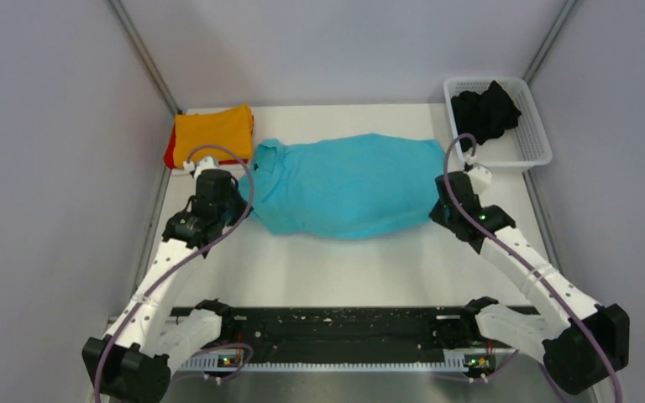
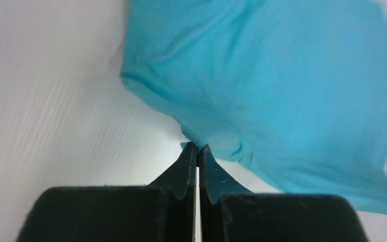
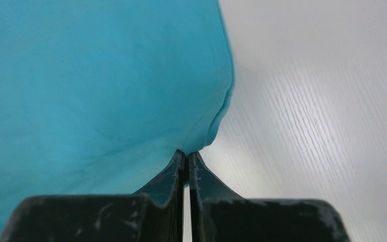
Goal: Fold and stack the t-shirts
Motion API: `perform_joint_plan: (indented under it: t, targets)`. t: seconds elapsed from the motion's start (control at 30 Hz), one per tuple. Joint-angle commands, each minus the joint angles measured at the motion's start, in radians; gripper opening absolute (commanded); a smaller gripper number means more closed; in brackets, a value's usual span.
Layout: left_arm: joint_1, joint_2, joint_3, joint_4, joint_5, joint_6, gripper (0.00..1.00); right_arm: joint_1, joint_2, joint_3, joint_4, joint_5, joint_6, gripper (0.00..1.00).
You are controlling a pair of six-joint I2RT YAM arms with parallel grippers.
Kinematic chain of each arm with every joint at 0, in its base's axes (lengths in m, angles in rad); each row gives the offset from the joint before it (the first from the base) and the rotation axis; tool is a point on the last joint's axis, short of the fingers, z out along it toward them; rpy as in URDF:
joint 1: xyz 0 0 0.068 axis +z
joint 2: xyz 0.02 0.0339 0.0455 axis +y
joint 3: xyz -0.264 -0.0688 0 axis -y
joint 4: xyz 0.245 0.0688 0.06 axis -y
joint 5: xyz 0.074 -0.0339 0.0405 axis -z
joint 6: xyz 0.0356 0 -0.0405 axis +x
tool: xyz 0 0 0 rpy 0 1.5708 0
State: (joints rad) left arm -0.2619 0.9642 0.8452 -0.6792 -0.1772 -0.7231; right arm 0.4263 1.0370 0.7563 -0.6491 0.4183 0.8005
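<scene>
White table (image 1: 344,269), turquoise shirt (image 1: 348,185), folded orange shirt (image 1: 214,130)

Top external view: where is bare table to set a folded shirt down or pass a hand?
Widest: the table strip between the turquoise shirt and the arm bases. A narrower strip runs behind it, between the orange shirt and basket. Crowded: both shirt ends, where the left tool and right tool pinch it.

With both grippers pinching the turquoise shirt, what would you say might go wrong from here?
The left gripper and right gripper each pinch only a thin edge of the turquoise shirt, so the cloth may slip out on lifting. Its collar end lies beside the folded orange shirt, so a pull that way might disturb it.
</scene>
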Motion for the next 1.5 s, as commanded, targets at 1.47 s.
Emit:
perform_joint_plan:
  t: [1.47]
  targets:
    - [0.0, 0.115, 0.696, 0.532, -0.086, 0.555, 0.0, -0.073, -0.242, 0.555, 0.085, 0.203, -0.353, 0.0]
